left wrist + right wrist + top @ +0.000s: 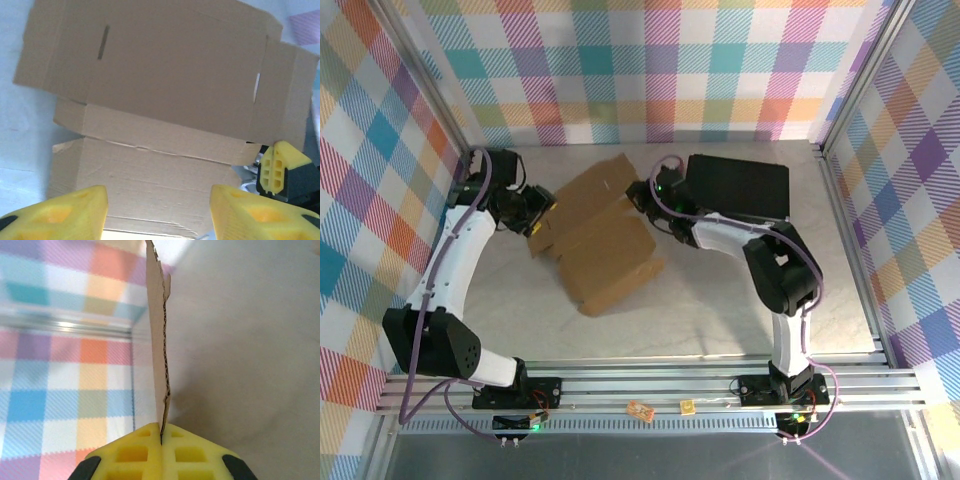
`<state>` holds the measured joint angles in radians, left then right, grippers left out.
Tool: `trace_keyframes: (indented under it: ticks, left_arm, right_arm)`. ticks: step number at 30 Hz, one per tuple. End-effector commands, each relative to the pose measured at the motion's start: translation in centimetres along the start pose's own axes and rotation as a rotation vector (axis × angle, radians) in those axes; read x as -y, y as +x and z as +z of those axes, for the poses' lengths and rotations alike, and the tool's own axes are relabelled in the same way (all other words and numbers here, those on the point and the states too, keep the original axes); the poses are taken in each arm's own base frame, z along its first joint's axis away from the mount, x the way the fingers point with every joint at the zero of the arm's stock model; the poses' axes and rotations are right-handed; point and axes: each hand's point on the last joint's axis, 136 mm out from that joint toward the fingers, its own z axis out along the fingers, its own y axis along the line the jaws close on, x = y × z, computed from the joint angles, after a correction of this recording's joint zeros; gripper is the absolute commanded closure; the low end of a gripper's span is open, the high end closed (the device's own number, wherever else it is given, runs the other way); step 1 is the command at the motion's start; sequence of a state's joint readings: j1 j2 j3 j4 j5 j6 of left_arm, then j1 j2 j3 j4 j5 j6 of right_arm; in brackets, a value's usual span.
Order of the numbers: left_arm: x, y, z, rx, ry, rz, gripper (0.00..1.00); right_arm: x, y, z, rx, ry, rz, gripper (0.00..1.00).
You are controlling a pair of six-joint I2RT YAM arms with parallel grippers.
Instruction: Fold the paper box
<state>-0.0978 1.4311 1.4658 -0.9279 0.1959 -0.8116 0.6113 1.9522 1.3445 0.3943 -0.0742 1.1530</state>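
The paper box (605,235) is a brown cardboard sheet with flaps, lying partly folded in the middle of the table. My left gripper (542,222) is at its left edge. In the left wrist view the yellow fingers (75,210) stand apart and open, with the cardboard panel (165,100) lying beyond them. My right gripper (638,197) is at the sheet's far right edge. In the right wrist view it (161,429) is shut on a thin cardboard flap (157,330) that stands edge-on between the pads. One right finger (277,167) shows at the sheet's corner.
A black hard case (738,185) lies at the back right, close behind my right gripper. Plaid walls (650,60) enclose the table on three sides. An aluminium rail (650,385) runs along the near edge.
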Motion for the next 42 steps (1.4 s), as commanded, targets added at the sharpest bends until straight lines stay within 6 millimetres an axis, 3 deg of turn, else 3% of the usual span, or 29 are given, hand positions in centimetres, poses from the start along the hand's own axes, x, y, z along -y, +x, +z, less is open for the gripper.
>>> trace_keyframes:
  ticks: [1,9,13,15,22,26,31,32,38,42]
  left_arm:
    - [3.1,-0.7,-3.8,0.053,0.061,-0.027,0.4]
    - [11.3,-3.1,-8.8,0.102,0.234,-0.019,0.36]
    - [13.6,-3.8,-11.1,0.151,0.305,-0.009,0.3]
    - [14.1,-3.6,-11.2,0.152,0.304,0.003,0.27]
    - [12.9,-1.3,-7.5,0.06,0.173,-0.006,0.27]
    - [10.1,-0.3,-5.9,0.031,0.02,-0.034,0.26]
    - [7.7,-0.9,-7.6,0.122,-0.073,-0.074,0.21]
    - [7.5,-1.2,-8.0,0.143,-0.074,-0.077,0.11]
    - [7.8,-1.6,-9.4,0.184,-0.045,-0.093,0.11]
    - [8.6,-1.4,-8.5,0.153,-0.026,-0.073,0.1]
  right_arm:
    - [-6.5,-1.0,-2.7,-0.074,-0.063,-0.324,1.0]
    - [-13.5,-3.0,-6.9,-0.067,-0.072,-0.724,1.0]
    - [-15.3,-3.2,-8.5,-0.048,-0.056,-0.85,1.0]
    - [-15.6,-2.5,-8.7,-0.058,-0.053,-0.897,1.0]
    - [-14.8,2.4,-8.1,-0.116,0.001,-1.063,1.0]
    - [-14.8,5.1,-7.7,-0.151,0.003,-1.145,1.0]
    - [-14.9,7.5,-7.4,-0.179,-0.002,-1.209,1.0]
    - [-14.9,7.8,-7.4,-0.183,-0.003,-1.214,1.0]
    - [-14.7,9.5,-7.1,-0.209,-0.011,-1.238,1.0]
    - [-15.0,10.1,-7.0,-0.215,-0.021,-1.244,1.0]
